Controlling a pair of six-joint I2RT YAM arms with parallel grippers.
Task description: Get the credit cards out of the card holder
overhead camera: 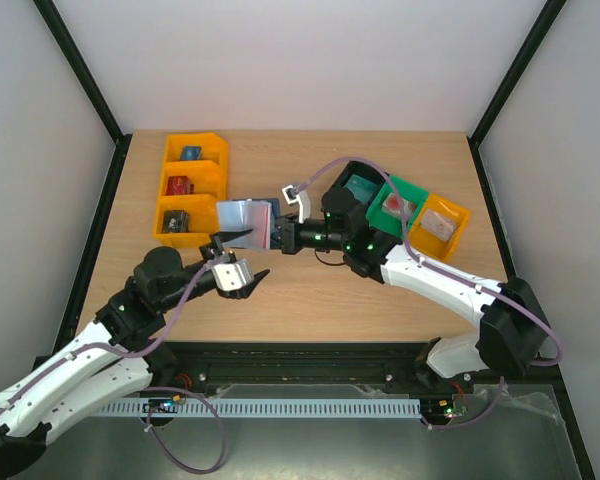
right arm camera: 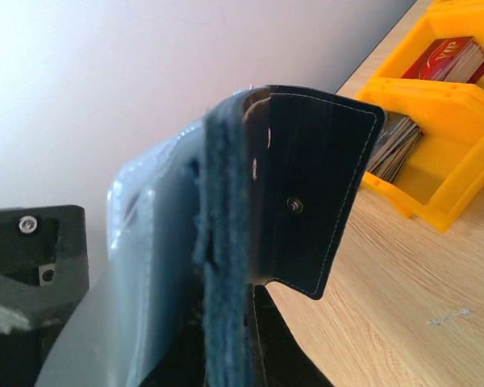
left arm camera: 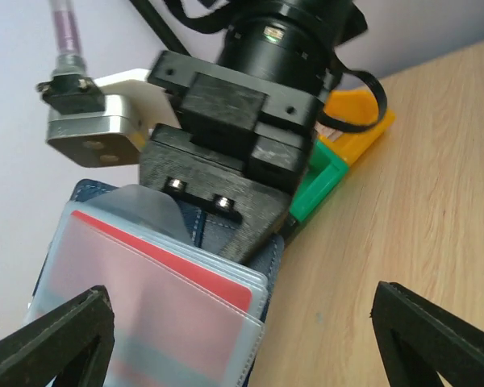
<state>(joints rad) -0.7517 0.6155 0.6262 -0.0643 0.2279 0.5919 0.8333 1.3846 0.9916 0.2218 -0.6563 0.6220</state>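
My right gripper is shut on the card holder, a dark navy wallet held open above the table. In the right wrist view the holder stands edge-on between my gripper's jaws, its snap tab hanging to the right. In the left wrist view its clear sleeves fan out, with a red credit card inside one. My left gripper is open and empty just beside the holder. One fingertip sits at the sleeves and the other in front of them, without touching them.
An orange-yellow three-compartment bin with small items stands at the back left; it also shows in the right wrist view. A black bin, a green bin and an orange bin stand at the back right.
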